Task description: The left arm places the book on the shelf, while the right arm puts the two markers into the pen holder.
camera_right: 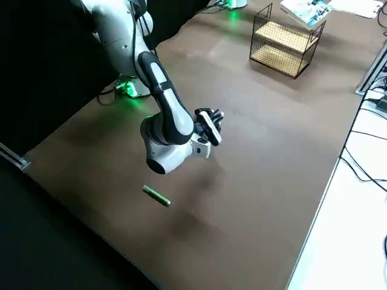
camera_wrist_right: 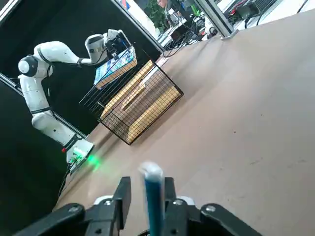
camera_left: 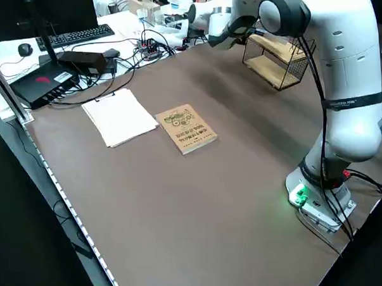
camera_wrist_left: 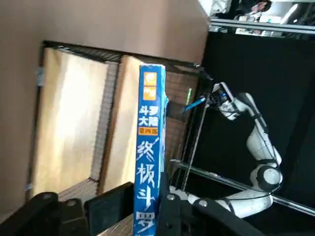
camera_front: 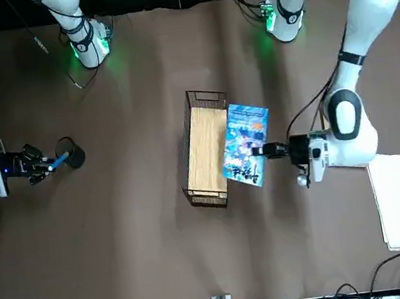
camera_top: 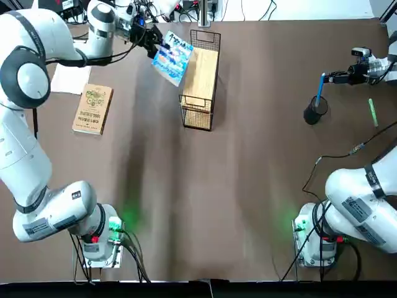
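Upper left, the left end effector (camera_top: 151, 45) clamps the glossy book (camera_top: 173, 56) above the wire-mesh, wooden-topped shelf (camera_top: 200, 81); upper right, the right end effector (camera_top: 329, 77) pinches the blue marker (camera_top: 320, 90) over the cylindrical pen holder (camera_top: 314, 112).

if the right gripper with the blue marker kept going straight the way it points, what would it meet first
Likely the wire-mesh shelf: the right gripper with the blue marker points across the table towards it, though depth is unclear.

A robotics lab: keyboard (camera_left: 78, 36), cables and electronics beside the table (camera_left: 181, 200).

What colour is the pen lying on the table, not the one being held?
Light green. It shows best in the top view, lying beside the black pen holder.
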{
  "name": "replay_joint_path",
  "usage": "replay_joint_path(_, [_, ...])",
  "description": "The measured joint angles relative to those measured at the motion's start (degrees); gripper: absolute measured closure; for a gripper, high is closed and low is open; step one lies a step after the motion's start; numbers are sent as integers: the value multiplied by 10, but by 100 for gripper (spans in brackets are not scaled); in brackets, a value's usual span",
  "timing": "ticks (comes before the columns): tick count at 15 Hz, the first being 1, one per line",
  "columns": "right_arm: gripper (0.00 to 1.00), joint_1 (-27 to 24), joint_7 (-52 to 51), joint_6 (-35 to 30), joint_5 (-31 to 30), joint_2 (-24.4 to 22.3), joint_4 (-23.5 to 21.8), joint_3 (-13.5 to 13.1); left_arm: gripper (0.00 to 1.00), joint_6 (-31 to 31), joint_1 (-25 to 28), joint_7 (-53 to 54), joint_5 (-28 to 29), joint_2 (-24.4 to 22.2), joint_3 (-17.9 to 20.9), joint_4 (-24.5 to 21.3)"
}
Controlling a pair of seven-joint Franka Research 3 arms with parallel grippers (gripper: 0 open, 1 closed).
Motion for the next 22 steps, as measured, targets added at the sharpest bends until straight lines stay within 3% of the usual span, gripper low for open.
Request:
replay_joint_path(5, [67, 0, 11, -10, 0, 0, 1, 0, 77, 34, -30, 25, -28, 0, -1, -17])
replay_joint_path(10, [69, 2, 125, -13, -24, -9, 22, 4, 77, 82, -49, 66, -84, 2, -1, -34])
replay_joint_path(14, [70, 7, 251, -20, -132, -30, 84, 10, 77, 146, -97, 116, -133, 19, -1, -35])
replay_joint_path(20, [70, 32, 391, 1, -352, -41, 155, 9, 78, 149, -98, 124, -135, 27, 1, -39])
replay_joint_path(22, [70, 32, 416, 52, -429, -41, 166, 5, 60, 151, -102, 125, -135, 27, 1, -44])
